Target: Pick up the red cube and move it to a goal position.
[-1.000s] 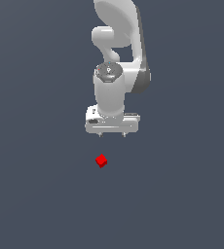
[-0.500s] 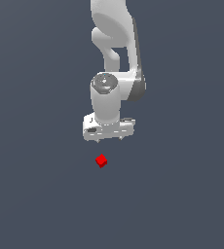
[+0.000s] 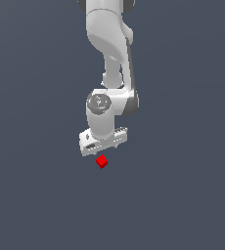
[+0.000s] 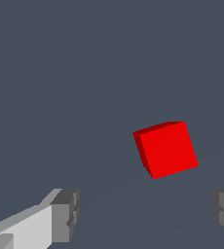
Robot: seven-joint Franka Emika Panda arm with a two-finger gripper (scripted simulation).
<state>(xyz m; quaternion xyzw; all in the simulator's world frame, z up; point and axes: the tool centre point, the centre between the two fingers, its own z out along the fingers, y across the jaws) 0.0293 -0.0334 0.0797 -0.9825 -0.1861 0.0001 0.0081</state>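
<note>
The small, plain bright-red cube [image 3: 101,161] lies on the flat dark slate-grey counter [image 3: 31,195], a little below the middle of the exterior view; nothing touches it, and its faces carry no marks. The glossy white jointed robot arm [image 3: 107,34] comes down from twelve o'clock in that view, bends at a rounded grey-capped wrist joint, and ends in the white block-shaped end effector [image 3: 102,145], which hangs at about twelve o'clock from the cube, just above it; from this angle the body of the end effector hides its fingers, so whether they reach as low as the cube cannot be told.

In the wrist view the cube [image 4: 166,149] shows turned at a slant to the frame, one broad lit face toward the camera and a narrow darker face beside it; it sits on the bare counter [image 4: 84,73] and lies within the span of the two fingers but nearer to one of them; the grey-tipped fingers [image 4: 64,215] stand wide apart, one with a white shank behind its pad, the other only a grey edge at the border of the picture; the end effector [image 4: 144,211] is therefore released, spread well wider than the cube, with neither pad in contact with it; a clear stretch of grey counter shows between the cube and each fingertip.
</note>
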